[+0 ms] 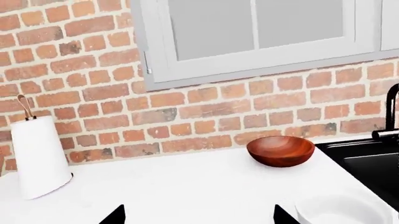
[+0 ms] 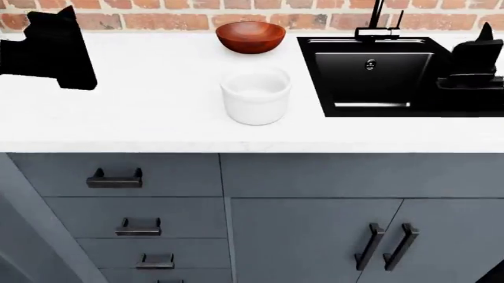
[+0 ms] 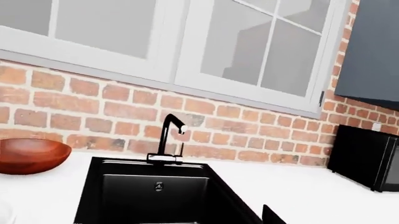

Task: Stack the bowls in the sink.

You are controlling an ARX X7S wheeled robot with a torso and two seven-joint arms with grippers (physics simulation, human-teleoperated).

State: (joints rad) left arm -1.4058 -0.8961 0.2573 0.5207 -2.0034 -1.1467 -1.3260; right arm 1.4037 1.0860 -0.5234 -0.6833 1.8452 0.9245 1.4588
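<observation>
Fingertips of the left gripper point(image 1: 198, 218) show in the left wrist view only as two dark points at the frame edge, one point(image 1: 115, 215) well apart from the other point(image 1: 281, 216); the fingers stand spread, with bare white countertop point(image 1: 187, 186) between them and nothing held or touched. In the head view that arm is a black shape point(image 2: 51, 50) over the counter's far left, well apart from both bowls.

Of the right gripper, the right wrist view gives just one dark fingertip point(image 3: 272, 217) at the edge, so I cannot tell whether its fingers are apart or together. In the head view it is a black mass point(image 2: 475, 59) hanging over the right side of the sink point(image 2: 315, 76); contact with anything cannot be judged.

Neither bowl is in the sink. The white bowl point(image 2: 255, 94) stands upright on the countertop, left of the basin and nearer the counter's front edge. The wooden bowl point(image 2: 250, 36) sits upright behind it, near the brick wall point(image 1: 187, 116), apart from the white one. The sink's basin is black, with a round metal drain point(image 2: 370, 63) and a black faucet point(image 3: 169, 137) at its back rim.

A paper towel roll point(image 1: 39, 158) stands at the counter's far left, and a black appliance point(image 3: 367, 158) sits on the counter right of the sink.
</observation>
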